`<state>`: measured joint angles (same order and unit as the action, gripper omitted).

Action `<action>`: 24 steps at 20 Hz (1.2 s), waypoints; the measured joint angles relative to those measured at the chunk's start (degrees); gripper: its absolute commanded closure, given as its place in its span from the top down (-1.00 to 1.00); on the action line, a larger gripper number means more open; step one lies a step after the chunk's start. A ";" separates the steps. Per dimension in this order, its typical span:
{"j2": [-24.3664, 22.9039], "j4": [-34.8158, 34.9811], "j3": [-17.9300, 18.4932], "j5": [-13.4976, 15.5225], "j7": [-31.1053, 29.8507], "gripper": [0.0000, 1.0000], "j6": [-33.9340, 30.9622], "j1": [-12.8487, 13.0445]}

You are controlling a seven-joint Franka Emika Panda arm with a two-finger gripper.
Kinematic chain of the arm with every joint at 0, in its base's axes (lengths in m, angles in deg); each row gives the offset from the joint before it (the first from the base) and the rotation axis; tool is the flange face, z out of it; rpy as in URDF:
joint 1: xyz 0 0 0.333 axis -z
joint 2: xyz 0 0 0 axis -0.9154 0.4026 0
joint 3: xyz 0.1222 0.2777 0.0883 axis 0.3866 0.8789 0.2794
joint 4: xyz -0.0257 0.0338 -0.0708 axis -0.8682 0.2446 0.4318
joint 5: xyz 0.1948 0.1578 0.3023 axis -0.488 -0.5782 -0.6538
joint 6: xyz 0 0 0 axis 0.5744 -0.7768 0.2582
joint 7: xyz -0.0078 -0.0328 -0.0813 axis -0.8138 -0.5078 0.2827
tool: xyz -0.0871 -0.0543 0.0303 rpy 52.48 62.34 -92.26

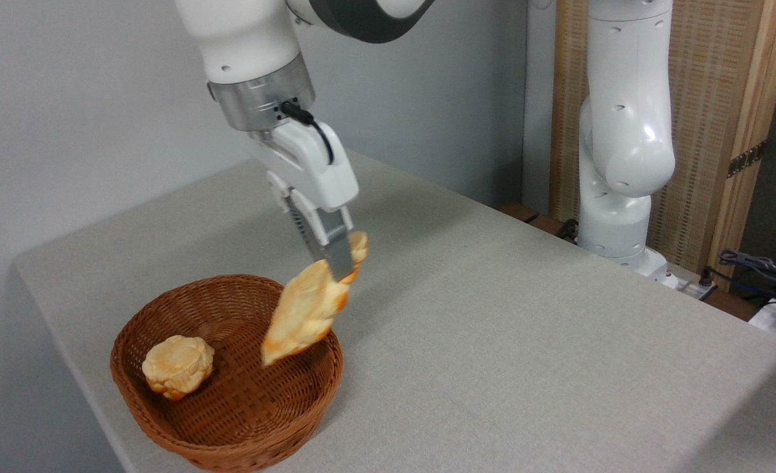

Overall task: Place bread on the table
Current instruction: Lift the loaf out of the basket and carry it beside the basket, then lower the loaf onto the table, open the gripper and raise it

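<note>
Claw [340,259] clenched on the bread [307,311] near its upper end. Loaf hanging tilted in the air, lower tip over the basket [164,430], above its right rim, clear of the counter [525,341]. Small bun [177,365] inside the basket, left part.

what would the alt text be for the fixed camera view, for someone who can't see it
A white robot arm's gripper holds a long braided bread by its upper end, jaws shut on it, hanging tilted over the right rim of a brown wicker basket. A small round bun lies in the basket, which stands on a grey-beige table.
</note>
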<state>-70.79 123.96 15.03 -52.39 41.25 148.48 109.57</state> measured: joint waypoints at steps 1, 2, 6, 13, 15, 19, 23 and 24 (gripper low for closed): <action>-0.12 0.02 0.00 0.00 0.01 -0.42 -1.91 -0.05; -0.18 0.02 0.00 0.00 0.02 -0.42 -3.71 -0.09; -1.04 0.02 0.82 0.00 0.17 -0.30 -9.14 -0.24; -2.08 0.24 1.42 0.00 1.05 1.00 -13.00 -0.26; -2.07 0.45 1.38 0.00 1.29 1.00 -13.01 -0.22; -2.06 0.94 1.34 0.00 2.75 1.00 -13.02 -0.20; -2.07 1.08 1.30 0.00 3.44 1.00 -13.02 -0.16; -2.07 1.09 1.28 0.00 3.44 1.00 -13.02 -0.16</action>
<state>-72.86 125.05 16.31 -52.39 44.69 135.46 109.41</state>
